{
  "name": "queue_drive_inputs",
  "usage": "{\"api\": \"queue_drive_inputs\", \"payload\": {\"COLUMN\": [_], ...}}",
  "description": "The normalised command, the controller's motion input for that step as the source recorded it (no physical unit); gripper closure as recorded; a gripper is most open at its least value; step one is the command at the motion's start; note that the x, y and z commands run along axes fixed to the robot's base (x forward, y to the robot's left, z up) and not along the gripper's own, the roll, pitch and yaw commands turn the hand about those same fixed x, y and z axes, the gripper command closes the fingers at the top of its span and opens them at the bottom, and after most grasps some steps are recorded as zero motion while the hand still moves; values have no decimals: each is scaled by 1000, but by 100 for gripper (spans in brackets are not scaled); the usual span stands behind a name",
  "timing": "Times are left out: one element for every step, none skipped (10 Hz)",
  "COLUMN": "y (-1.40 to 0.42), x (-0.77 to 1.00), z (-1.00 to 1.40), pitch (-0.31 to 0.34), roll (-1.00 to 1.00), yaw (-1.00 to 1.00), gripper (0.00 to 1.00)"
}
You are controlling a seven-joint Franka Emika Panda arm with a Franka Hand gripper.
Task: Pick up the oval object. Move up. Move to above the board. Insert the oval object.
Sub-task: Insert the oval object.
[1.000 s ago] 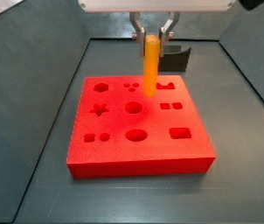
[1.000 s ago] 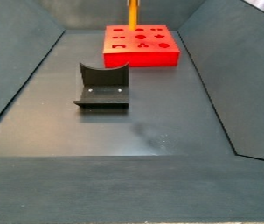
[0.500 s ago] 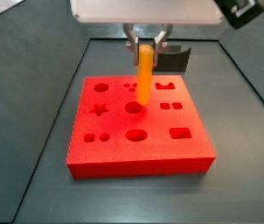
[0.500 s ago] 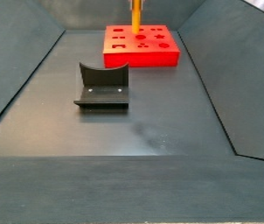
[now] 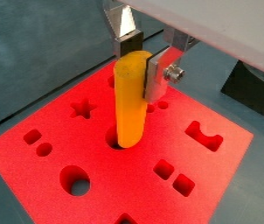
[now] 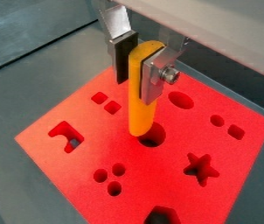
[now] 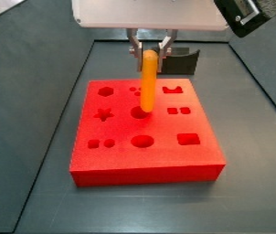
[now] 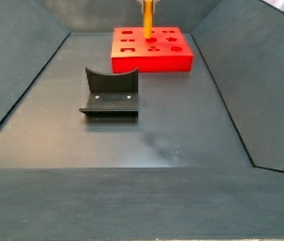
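The oval object (image 5: 131, 101) is a tall orange-yellow peg, held upright. My gripper (image 5: 135, 61) is shut on its upper end. Its lower end hangs just above the hole in the middle of the red board (image 5: 52, 144). The same shows in the other wrist view: gripper (image 6: 141, 66), peg (image 6: 142, 105), board (image 6: 76, 162). In a side view the peg (image 7: 145, 84) hangs from the gripper (image 7: 148, 53) over the board (image 7: 141, 164). In the far side view the peg (image 8: 145, 16) stands over the board (image 8: 157, 62).
The dark L-shaped fixture (image 8: 109, 92) stands on the dark floor in front of the board; it also shows behind the board in a side view (image 7: 184, 61). Sloped dark walls (image 8: 19, 75) ring the floor.
The gripper has moved down with the peg, and slightly toward the board's middle. The peg's lower end went closer to the central round hole, still above the board.
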Motion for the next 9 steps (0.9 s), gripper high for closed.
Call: {"api": "queue_drive_inputs", "payload": {"y": [-114, -160, -114, -26, 0, 0, 0, 0, 0], "x": [-94, -34, -3, -20, -11, 0, 0, 0, 0], "z": [-80, -60, -11, 0, -31, -103, -37, -14, 0], "pitch": [-4, 0, 0, 0, 0, 0, 0, 0, 0], "roll": [124, 116, 81, 36, 53, 153, 114, 86, 39], "yaw": [0, 0, 0, 0, 0, 0, 0, 0, 0], "gripper": [100, 100, 100, 100, 100, 100, 100, 100, 100]}}
